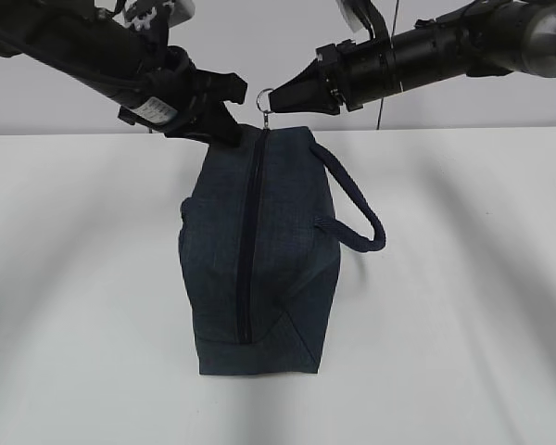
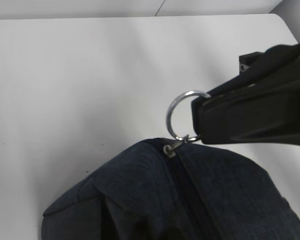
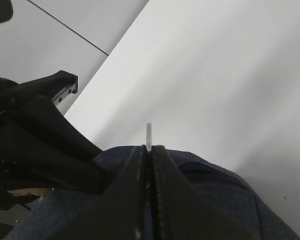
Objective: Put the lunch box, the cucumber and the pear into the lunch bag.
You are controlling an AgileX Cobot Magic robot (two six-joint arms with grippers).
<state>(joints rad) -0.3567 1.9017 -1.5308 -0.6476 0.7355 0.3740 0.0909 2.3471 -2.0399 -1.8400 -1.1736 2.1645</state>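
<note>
Right pincer [image 1: 280, 100] pinches ring pull [image 1: 266, 96] atop lunch bag [image 1: 259, 250].

Looks like a lab / robot test bench: bare matte white tabletop [image 1: 463, 306], plain pale grey wall [image 1: 259, 56] behind, 2 black robot arms w/ cabling reaching in. No household furnishings or decor visible.
</note>
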